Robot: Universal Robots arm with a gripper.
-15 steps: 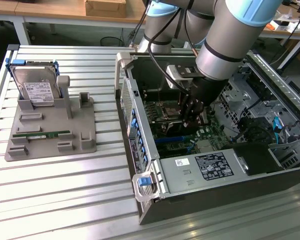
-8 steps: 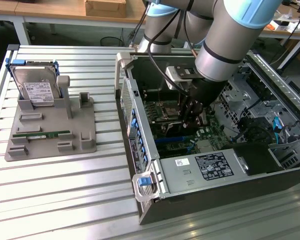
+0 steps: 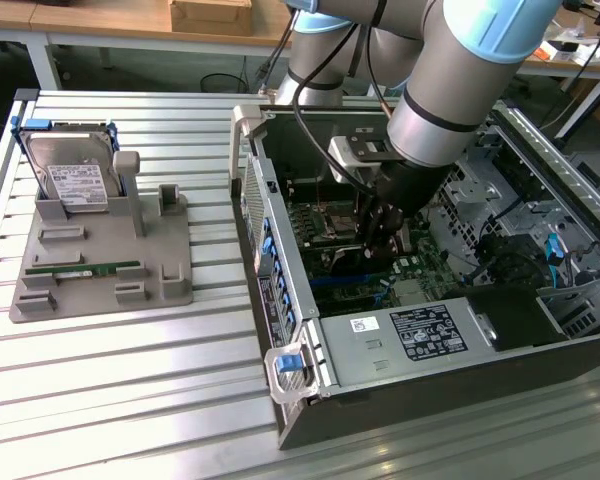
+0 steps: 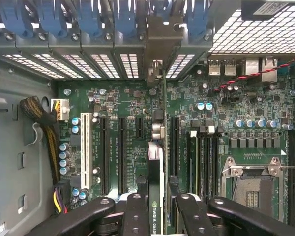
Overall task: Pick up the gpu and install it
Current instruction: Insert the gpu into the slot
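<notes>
My gripper (image 4: 158,200) is shut on the gpu (image 4: 156,164), a thin dark card seen edge-on with a green NVIDIA label between the black fingers (image 4: 135,211). The card stands upright over the green motherboard (image 4: 113,98), in line with a slot between the long black expansion slots (image 4: 121,152). Its silver bracket (image 4: 157,46) reaches the row of rear slot covers. In the exterior view the gripper (image 3: 385,228) is low inside the open computer case (image 3: 280,300), and the arm hides most of the card.
A grey fixture tray (image 3: 170,285) lies on the slatted table at the exterior view's left, holding a silver hard drive (image 3: 72,172) and a green RAM stick (image 3: 85,270). A cable bundle (image 4: 44,123), the CPU socket (image 4: 253,182) and the power supply (image 3: 420,335) are inside the case.
</notes>
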